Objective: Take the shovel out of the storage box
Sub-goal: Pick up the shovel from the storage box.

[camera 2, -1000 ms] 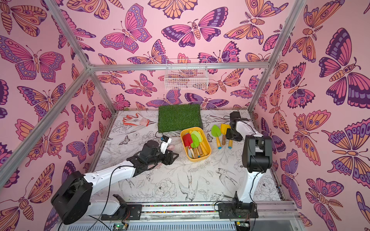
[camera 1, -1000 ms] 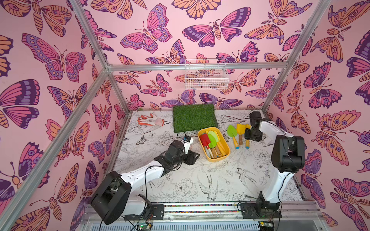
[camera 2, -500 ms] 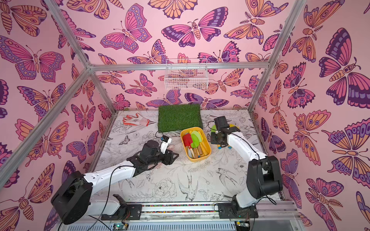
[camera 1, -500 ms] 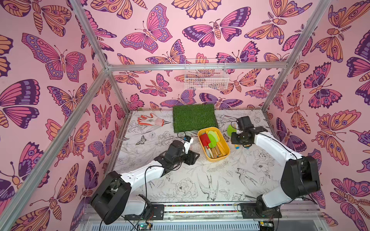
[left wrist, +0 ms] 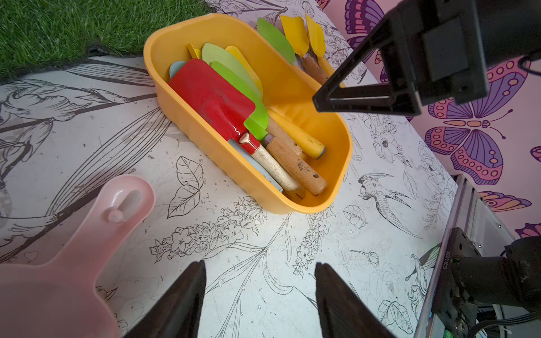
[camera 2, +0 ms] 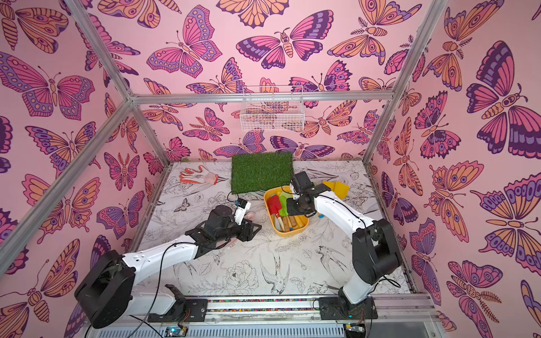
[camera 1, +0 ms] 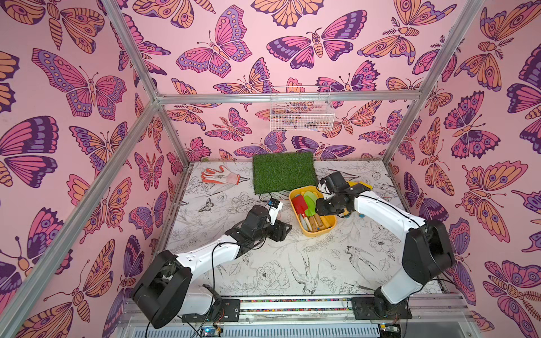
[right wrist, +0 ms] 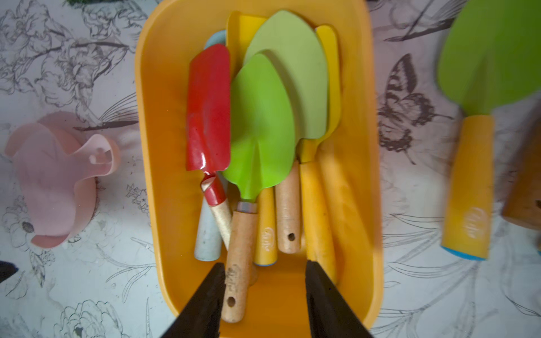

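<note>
Shovels lie stacked in the storage box; I hold my right gripper over their handles, fingers parted and empty. Crowded handles could make me snag two or drag the box.

Pink walls, butterfly print all over. Aluminium frame rails at the corners. White wire basket hangs from the cross rail. Worktop white, inked birds and flowers. Even light.
</note>
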`<state>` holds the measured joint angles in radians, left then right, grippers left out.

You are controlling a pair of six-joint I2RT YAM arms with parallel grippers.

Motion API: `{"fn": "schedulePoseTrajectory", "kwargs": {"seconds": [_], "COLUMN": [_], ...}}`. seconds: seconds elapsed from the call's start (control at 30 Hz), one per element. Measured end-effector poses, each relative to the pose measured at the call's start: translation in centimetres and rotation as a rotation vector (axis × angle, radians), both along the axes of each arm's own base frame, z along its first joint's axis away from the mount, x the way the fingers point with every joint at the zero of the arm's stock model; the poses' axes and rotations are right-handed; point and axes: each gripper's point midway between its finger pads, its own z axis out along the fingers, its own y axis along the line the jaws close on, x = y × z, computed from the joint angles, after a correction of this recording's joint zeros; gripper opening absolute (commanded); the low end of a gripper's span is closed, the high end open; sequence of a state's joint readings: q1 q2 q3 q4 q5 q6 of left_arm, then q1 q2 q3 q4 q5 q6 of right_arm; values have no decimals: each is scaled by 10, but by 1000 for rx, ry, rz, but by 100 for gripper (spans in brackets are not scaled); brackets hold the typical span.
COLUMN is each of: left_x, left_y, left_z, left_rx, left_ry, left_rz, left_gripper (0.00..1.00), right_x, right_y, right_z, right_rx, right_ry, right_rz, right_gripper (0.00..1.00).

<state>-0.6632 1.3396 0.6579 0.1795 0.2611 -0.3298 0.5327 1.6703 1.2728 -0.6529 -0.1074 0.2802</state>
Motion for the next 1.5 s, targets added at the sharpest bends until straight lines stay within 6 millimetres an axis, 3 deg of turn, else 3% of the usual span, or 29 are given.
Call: {"fn": "schedulePoseTrajectory", "kwargs": {"seconds": [0.27, 0.53, 1.23, 1.5], "left_x": [-1, -1, -1, -1], "left_y": [-1, -2, -2, -2], "left_z": [0, 1, 1, 1], "left_rx": [0, -1, -1, -1], "left_ry": [-1, -1, -2, -2], "left_rz": [-5, -5, -5, -5], "left_gripper": [65, 65, 65, 65], "right_x": [-1, 14, 17, 20], "right_y": [30, 51, 65, 64], "right_z": [-27, -29, -63, -67], "right_rx": [71, 139, 225, 216], "right_ry": [98, 95, 95, 77], "right_rz": [55, 79, 84, 87], "right_gripper": [38, 43, 40, 22]}}
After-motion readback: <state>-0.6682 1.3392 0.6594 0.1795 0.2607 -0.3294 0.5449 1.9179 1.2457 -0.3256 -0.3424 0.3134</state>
